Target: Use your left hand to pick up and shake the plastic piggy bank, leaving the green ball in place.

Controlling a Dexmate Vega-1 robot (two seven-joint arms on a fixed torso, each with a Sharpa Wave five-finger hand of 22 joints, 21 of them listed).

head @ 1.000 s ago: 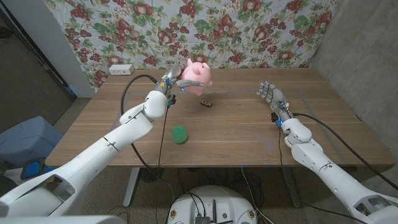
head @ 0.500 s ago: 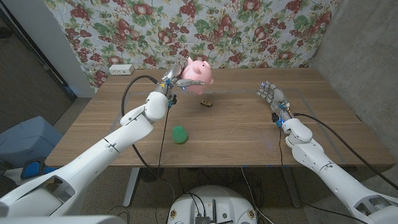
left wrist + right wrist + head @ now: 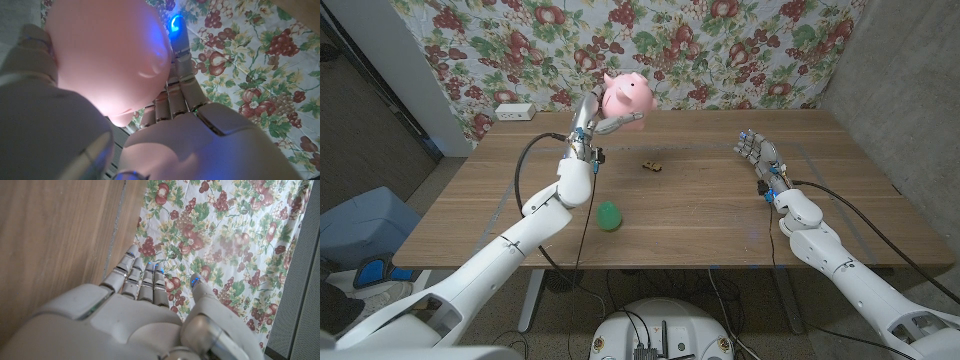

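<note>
I grip the round pink plastic piggy bank [image 3: 625, 96] in my left hand [image 3: 597, 119], lifted clear of the wooden table [image 3: 720, 220] toward twelve o'clock so a shake hits nothing. The small green ball [image 3: 609, 215] lies at six o'clock, untouched. My right hand [image 3: 757, 158] waits empty, fingers loosely apart, at three o'clock.

Head view high, looking down over table [image 3: 720, 210], wrist views close behind each hand — sharing floral curtain [image 3: 720, 50] backdrop
</note>
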